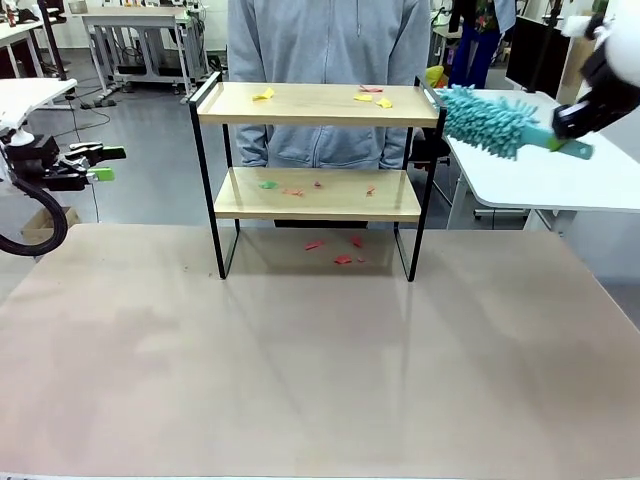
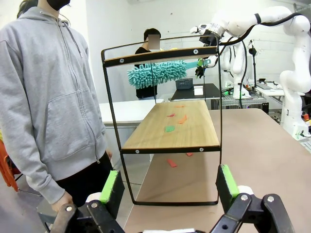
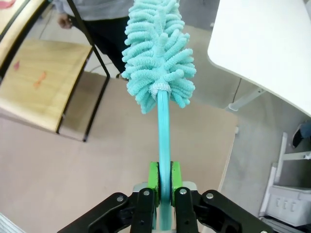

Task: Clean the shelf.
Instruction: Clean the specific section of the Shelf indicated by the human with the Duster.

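Observation:
The shelf (image 1: 320, 104) stands mid-table, two light wood boards in a black frame. Yellow and red paper scraps (image 1: 263, 95) lie on its top board. Green and red bits (image 1: 267, 184) lie on the lower board, and red bits (image 1: 343, 260) on the table under it. My right gripper (image 1: 578, 120) is shut on the handle of a teal fluffy duster (image 1: 488, 120). The duster head hangs just off the shelf's right end, level with the top board. Seen from the right wrist, the gripper (image 3: 164, 182) clamps the duster (image 3: 158, 53). My left gripper (image 1: 105, 163) (image 2: 170, 187) is open and holds nothing, well left of the shelf (image 2: 170, 128).
A person in a grey hoodie (image 1: 325, 40) stands right behind the shelf, hands low. A white side table (image 1: 540, 180) sits under the duster at the right. The brown tabletop (image 1: 320, 360) in front of the shelf is bare.

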`<state>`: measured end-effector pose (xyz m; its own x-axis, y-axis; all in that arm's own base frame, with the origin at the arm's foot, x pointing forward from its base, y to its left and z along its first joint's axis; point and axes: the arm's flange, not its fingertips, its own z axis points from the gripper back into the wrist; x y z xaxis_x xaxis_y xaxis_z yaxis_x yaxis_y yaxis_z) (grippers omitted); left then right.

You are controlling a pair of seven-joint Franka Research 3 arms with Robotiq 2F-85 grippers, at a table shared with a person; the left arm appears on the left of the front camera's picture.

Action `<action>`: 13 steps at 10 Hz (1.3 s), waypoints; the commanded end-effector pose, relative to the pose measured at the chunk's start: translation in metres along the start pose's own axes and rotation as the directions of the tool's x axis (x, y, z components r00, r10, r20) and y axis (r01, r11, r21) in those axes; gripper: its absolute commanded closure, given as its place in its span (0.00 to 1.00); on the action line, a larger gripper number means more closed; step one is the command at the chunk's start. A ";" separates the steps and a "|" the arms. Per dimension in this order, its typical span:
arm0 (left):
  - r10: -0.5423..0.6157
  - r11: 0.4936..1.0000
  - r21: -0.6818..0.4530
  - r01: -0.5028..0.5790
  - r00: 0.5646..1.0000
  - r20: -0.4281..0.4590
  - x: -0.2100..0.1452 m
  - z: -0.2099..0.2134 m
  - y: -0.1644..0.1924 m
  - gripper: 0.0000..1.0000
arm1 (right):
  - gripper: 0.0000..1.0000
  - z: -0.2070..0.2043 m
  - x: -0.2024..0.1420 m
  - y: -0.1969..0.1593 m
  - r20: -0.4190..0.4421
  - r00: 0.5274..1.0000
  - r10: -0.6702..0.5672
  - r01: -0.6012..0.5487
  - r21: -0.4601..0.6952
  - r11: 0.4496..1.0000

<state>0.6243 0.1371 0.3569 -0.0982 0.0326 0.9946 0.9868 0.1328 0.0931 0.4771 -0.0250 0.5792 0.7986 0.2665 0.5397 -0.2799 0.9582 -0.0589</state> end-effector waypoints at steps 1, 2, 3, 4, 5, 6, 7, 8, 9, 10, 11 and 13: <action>-0.005 1.000 -0.003 0.005 1.000 0.003 0.002 0.000 -0.001 0.00 | 0.87 0.031 -0.014 -0.037 -0.009 0.996 0.087 -0.086 0.038 0.996; -0.005 1.000 -0.003 0.005 1.000 0.003 0.002 0.000 -0.001 0.00 | 0.87 0.044 -0.020 -0.050 -0.036 0.991 0.127 -0.126 0.047 0.991; -0.005 1.000 -0.003 0.005 1.000 0.003 0.002 0.000 -0.001 0.00 | 0.87 0.056 -0.026 -0.060 -0.072 0.982 0.177 -0.173 0.058 0.983; -0.005 1.000 -0.003 0.005 1.000 0.003 0.002 0.000 -0.001 0.00 | 0.87 0.066 -0.033 -0.067 -0.112 0.966 0.231 -0.223 0.081 0.971; -0.005 1.000 -0.003 0.005 1.000 0.003 0.002 0.000 -0.001 0.00 | 0.87 0.075 -0.043 -0.070 -0.164 0.934 0.316 -0.296 0.139 0.945; -0.005 1.000 -0.003 0.005 1.000 0.003 0.002 0.000 -0.001 0.00 | 0.87 0.082 -0.054 -0.068 -0.220 0.887 0.405 -0.368 0.193 0.910; -0.005 1.000 -0.003 0.005 1.000 0.003 0.002 0.000 -0.001 0.00 | 0.87 0.087 -0.065 -0.062 -0.243 0.833 0.496 -0.442 0.245 0.863; -0.005 1.000 -0.003 0.005 1.000 0.003 0.002 0.000 -0.001 0.00 | 0.87 0.090 -0.074 -0.053 -0.255 0.780 0.571 -0.497 0.302 0.814; -0.005 1.000 -0.003 0.005 1.000 0.003 0.002 0.000 -0.001 0.00 | 0.87 0.092 -0.083 -0.041 -0.260 0.710 0.654 -0.557 0.360 0.748; -0.005 1.000 -0.003 0.005 1.000 0.003 0.002 0.000 -0.001 0.00 | 0.87 0.092 -0.092 -0.029 -0.255 0.640 0.724 -0.608 0.408 0.681; -0.005 1.000 -0.003 0.005 1.000 0.003 0.002 0.000 -0.001 0.00 | 0.87 0.093 -0.099 -0.014 -0.243 0.575 0.781 -0.649 0.446 0.616; -0.005 1.000 -0.003 0.005 1.000 0.003 0.002 0.000 -0.001 0.00 | 0.87 0.088 -0.108 0.017 -0.197 0.473 0.859 -0.692 0.520 0.501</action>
<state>0.6243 0.1371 0.3569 -0.0983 0.0325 0.9946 0.9868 0.1327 0.0932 0.3460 -0.0512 0.5977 0.3175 0.9464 0.0596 -0.9479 0.3151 0.0467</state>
